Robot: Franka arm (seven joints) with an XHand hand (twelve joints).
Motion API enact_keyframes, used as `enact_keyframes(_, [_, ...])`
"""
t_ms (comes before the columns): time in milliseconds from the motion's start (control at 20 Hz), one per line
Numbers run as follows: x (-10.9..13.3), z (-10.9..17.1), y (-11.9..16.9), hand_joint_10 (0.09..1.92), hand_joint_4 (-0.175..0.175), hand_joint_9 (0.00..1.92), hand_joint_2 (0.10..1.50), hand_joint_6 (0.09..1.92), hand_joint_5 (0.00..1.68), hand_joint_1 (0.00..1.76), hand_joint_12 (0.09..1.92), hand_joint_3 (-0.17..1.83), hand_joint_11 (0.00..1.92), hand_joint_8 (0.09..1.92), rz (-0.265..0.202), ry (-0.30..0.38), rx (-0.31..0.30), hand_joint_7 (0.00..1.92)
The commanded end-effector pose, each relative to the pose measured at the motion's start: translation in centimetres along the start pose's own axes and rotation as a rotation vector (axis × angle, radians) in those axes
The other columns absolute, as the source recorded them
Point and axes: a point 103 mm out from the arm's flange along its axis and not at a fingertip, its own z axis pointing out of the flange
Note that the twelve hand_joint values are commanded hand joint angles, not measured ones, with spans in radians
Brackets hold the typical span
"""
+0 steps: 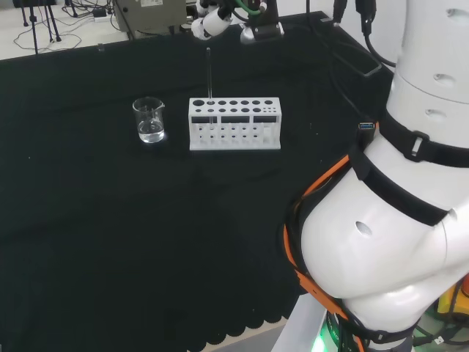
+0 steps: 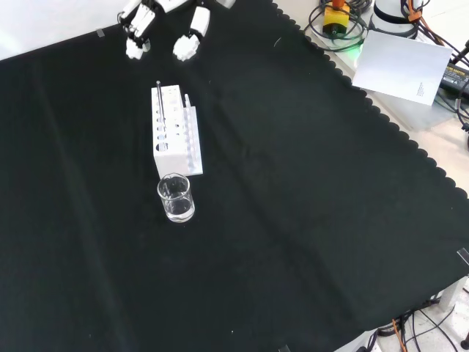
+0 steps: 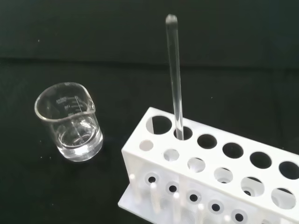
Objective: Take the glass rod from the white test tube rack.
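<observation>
The glass rod [image 3: 175, 74] stands upright in the white test tube rack [image 3: 205, 172], in the second hole of the back row from the rack's beaker end, as the wrist view shows close up. That view also shows a little clear liquid in the glass beaker [image 3: 70, 122] just beside the rack's end. In the front view the hand [image 2: 165, 26] hangs beyond the rack's far end, apart from the rod, its fingers [image 2: 192, 40] pointing down and spread, holding nothing. In the head view the hand [image 1: 220, 18] sits behind the rack, above the rod's tip. Black cloth [image 2: 308, 220] lies bare all round the rack.
</observation>
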Motion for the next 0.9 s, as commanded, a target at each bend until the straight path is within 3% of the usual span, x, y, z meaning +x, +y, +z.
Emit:
enact_keyframes(50, [-1.5,1.9,1.6,0.81,-0.175,0.77,0.97,0.38,0.35,0.57,1.39,0.45,0.30,0.91,-0.010,0.012,-0.002,0.59])
enact_keyframes(450, [-2.5,4.5,2.9,0.90,-0.175,0.93,0.97,0.77,0.32,0.58,1.35,0.46,0.56,0.97,-0.011,0.013,0.038,0.77])
enact_keyframes(900, [-2.6,6.4,3.6,0.96,-0.175,1.00,0.97,0.86,0.33,0.59,1.35,0.46,0.60,1.00,-0.002,0.005,0.075,0.83])
